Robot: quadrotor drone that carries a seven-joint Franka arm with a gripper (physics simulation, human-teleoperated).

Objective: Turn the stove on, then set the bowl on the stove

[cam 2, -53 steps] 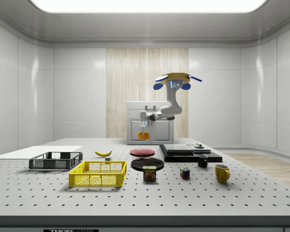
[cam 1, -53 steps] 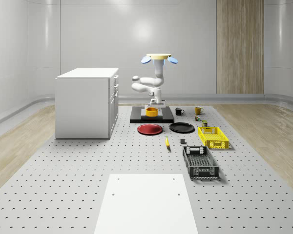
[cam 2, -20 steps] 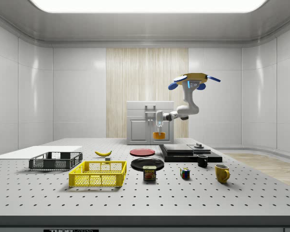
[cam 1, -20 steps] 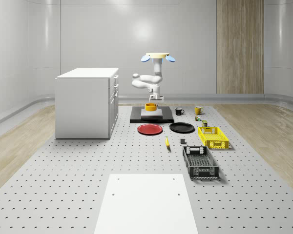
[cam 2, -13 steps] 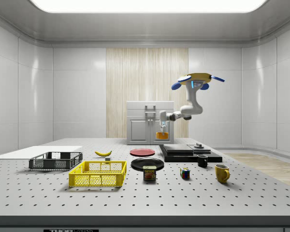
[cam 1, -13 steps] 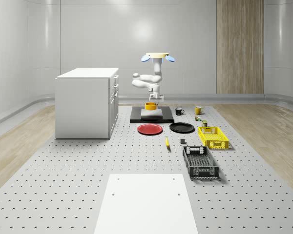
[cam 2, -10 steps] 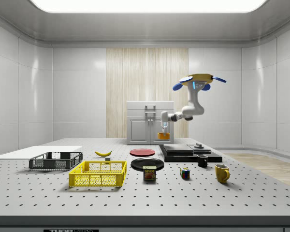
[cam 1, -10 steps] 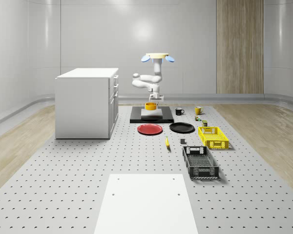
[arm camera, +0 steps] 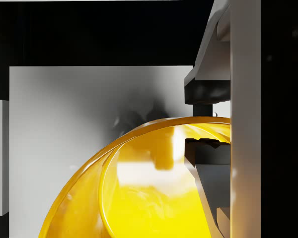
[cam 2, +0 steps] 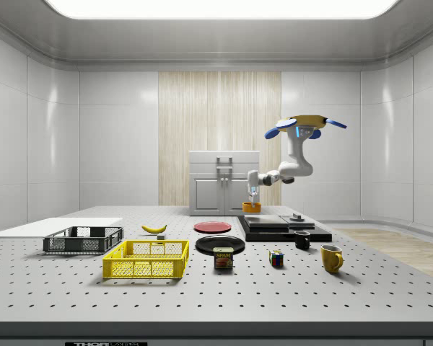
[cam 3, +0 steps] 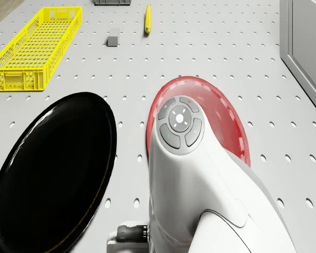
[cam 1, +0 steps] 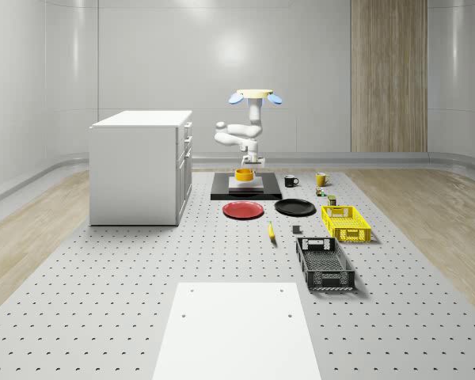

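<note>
Your drone hovers over one stove. The gripper is clamped on the one bowl. You have two plates, two crates, two mugs.

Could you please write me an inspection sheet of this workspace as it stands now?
Surface: perforated grey table with a white sheet at its near end.
Job's things: orange bowl at the stove top, over its pale plate; contact cannot be told.
Clutter: red plate, black plate, yellow crate, black crate, banana, can, cube, black mug, yellow mug.
Grippers: gripper shut on the bowl's rim, one finger inside, one outside; drone hovers above the stove.
Cables: nothing seen.
Surroundings: white cabinet, wood wall panel.
</note>
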